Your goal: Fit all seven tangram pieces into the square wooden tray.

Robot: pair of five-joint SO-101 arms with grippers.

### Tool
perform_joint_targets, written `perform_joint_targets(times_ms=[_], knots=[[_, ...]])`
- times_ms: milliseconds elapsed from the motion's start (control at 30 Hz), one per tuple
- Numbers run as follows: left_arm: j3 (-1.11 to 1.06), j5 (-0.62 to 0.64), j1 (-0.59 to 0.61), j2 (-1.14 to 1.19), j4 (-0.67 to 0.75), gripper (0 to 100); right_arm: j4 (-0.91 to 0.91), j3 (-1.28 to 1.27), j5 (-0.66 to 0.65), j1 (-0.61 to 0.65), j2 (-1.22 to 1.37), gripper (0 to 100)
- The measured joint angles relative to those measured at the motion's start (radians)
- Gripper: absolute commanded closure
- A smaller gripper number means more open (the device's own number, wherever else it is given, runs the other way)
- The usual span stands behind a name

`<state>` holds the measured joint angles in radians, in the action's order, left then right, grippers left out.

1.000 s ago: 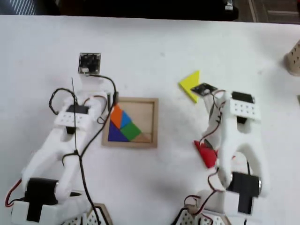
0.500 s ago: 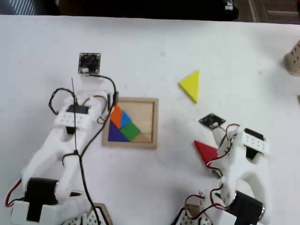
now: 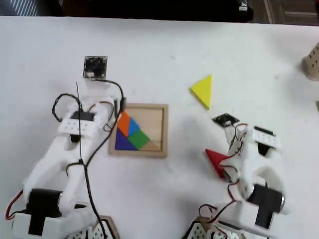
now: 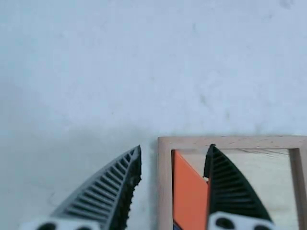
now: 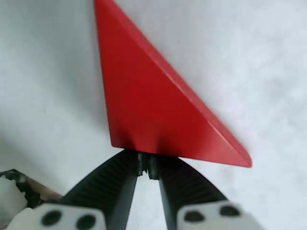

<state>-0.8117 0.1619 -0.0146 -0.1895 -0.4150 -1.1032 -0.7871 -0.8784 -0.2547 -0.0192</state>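
The square wooden tray (image 3: pixel 163 130) lies mid-table and holds orange (image 3: pixel 123 122), blue (image 3: pixel 134 126), green (image 3: pixel 140 138) and dark blue (image 3: pixel 122 142) pieces in its left half. A yellow triangle (image 3: pixel 203 89) lies loose to the tray's far right. A red triangle (image 3: pixel 216 159) lies flat nearer the front. My right gripper (image 5: pixel 147 166) is shut, its tips touching the red triangle (image 5: pixel 144 105) at one short edge. My left gripper (image 4: pixel 174 149) is open astride the tray's rim (image 4: pixel 164 182), with one finger over the orange piece (image 4: pixel 188 196).
The right half of the tray is bare wood (image 3: pixel 154 122) but for a small wood-coloured triangle at the front. A perforated wooden object (image 3: pixel 312 62) stands at the right edge. Both arm bases sit along the front edge. White table lies open behind the tray and between the arms.
The right arm has drawn back from the yellow triangle toward the front, and its gripper now sits at the red triangle. The left arm has not moved.
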Motion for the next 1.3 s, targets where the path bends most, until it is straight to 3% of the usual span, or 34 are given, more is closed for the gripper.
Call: perform_joint_targets(times_ms=[433,667,833,1033,1300], knots=[[0.000,0.000,0.000,0.000,0.000,78,-0.037,0.345,0.298,0.245,0.144,98.1],[0.000,0.000,0.000,0.000,0.000,78,-0.038,0.425,0.359,0.262,0.147,98.1],[0.000,0.000,0.002,0.000,0.000,77,-0.118,0.451,0.354,0.299,0.147,94.2],[0.000,0.000,0.002,0.000,0.000,77,-0.163,0.451,0.222,0.359,0.147,69.7],[0.000,0.000,0.000,0.000,0.000,77,-0.124,0.451,0.023,0.354,0.201,63.1]])
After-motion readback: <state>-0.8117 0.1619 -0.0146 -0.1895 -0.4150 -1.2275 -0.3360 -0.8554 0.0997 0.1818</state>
